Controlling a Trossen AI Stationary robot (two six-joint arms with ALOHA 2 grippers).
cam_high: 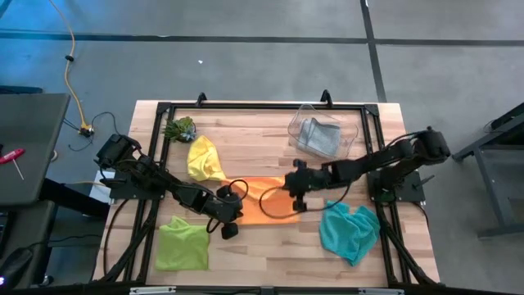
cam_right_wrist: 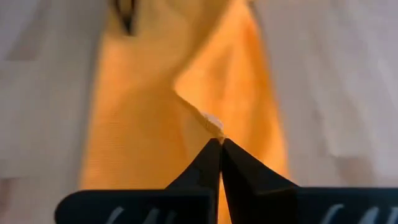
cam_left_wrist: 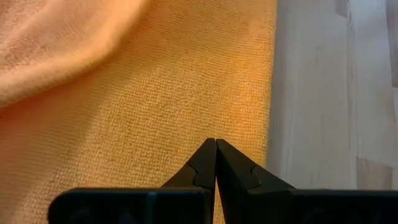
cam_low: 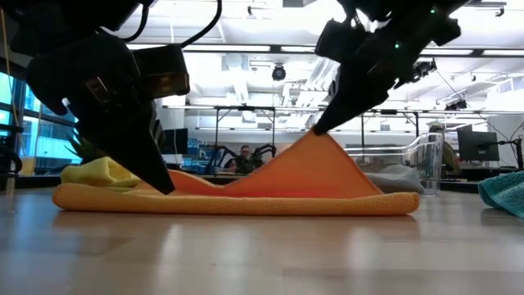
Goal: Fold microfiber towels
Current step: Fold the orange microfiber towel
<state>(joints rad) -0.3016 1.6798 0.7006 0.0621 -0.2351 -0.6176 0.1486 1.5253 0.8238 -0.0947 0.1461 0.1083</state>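
The orange towel (cam_high: 264, 205) lies mid-table, with one point drawn up into a peak (cam_low: 321, 141). My right gripper (cam_right_wrist: 219, 140) is shut on that peak, above the towel's right part. My left gripper (cam_left_wrist: 216, 142) is shut, its tips down on the towel's near left part (cam_high: 232, 216). The yellow towel (cam_high: 203, 158) lies at the far left, the lime green one (cam_high: 182, 243) at the near left and the teal one (cam_high: 350, 229) at the near right, all on the wood. The grey towel (cam_high: 319, 135) lies inside a clear bin. My left gripper presses its shut fingertips (cam_left_wrist: 211, 155) down on the orange towel's flat surface, close to one edge (cam_left_wrist: 268, 118). It comes slanting down from the table's left. The cloth under it lies flat on the wood. My right gripper pinches a small bit of the orange towel's edge (cam_right_wrist: 213, 126) between its fingertips, slanting down from the table's right. That bit is lifted clear. The cloth slopes down from it on both sides (cam_low: 270, 176), and the remainder lies on the table.
A clear plastic bin (cam_high: 354, 129) stands at the far right, a small green spiky plant (cam_high: 180, 129) at the far left corner. A black frame (cam_high: 262, 106) borders the table. Bare wood shows between the towels along the near edge (cam_high: 270, 246).
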